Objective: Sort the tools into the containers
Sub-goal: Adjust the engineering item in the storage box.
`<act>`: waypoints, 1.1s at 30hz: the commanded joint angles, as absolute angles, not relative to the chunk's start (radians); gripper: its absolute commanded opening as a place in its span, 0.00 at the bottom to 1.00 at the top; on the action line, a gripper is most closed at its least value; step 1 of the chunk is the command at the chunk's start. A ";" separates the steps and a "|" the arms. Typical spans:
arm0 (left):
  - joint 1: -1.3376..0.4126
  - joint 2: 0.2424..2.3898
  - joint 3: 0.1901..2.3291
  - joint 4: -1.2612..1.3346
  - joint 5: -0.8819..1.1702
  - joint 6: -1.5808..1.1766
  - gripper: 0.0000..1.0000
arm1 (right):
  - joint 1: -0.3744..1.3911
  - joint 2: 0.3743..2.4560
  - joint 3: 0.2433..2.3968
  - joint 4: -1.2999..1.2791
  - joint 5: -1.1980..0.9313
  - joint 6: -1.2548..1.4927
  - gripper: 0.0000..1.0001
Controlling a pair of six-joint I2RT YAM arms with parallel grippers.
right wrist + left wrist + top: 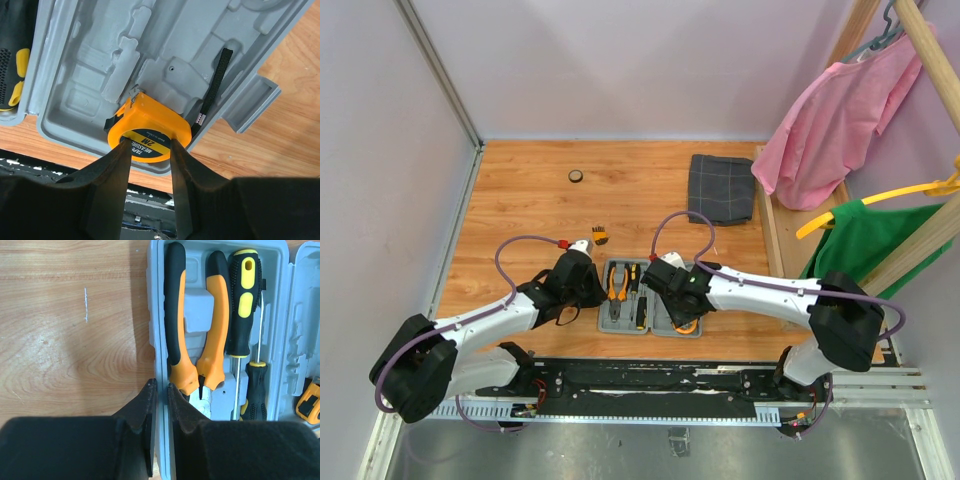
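Tool case (156, 315), open, both grippers at it.
Left gripper (161, 390): jaws near-closed, pinching case wall beside pliers (197, 340). Right gripper (149, 150): jaws partly open, over tape measure (150, 125) inside case.

2 white arms (490, 322), black joints, looping purple cables (510, 255).

Left arm (480, 325): reaches forward and inward from its base, elbow low, wrist turned toward centre; left gripper (161, 389) with fingers nearly together, pinching the thin side wall of the tool case (156, 315). Right arm (770, 292): stretches leftward across the near edge, wrist pitched down; right gripper (150, 149) with jaws partly spread, both dark fingertips (120, 155) over the face of the tape measure (150, 127).
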State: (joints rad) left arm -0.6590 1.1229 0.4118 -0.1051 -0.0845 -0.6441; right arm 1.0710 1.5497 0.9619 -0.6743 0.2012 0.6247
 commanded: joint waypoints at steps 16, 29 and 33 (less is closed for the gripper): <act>-0.669 1.104 0.403 -0.150 -0.090 -0.626 0.09 | 1.059 1.381 0.920 -0.601 0.297 0.708 0.56; -0.670 1.100 0.401 -0.150 -0.088 -0.626 0.09 | 1.154 1.529 0.970 -0.677 0.422 0.862 0.53; -0.669 1.102 0.400 -0.147 -0.087 -0.624 0.09 | 1.161 1.544 0.974 -0.697 0.426 0.811 0.44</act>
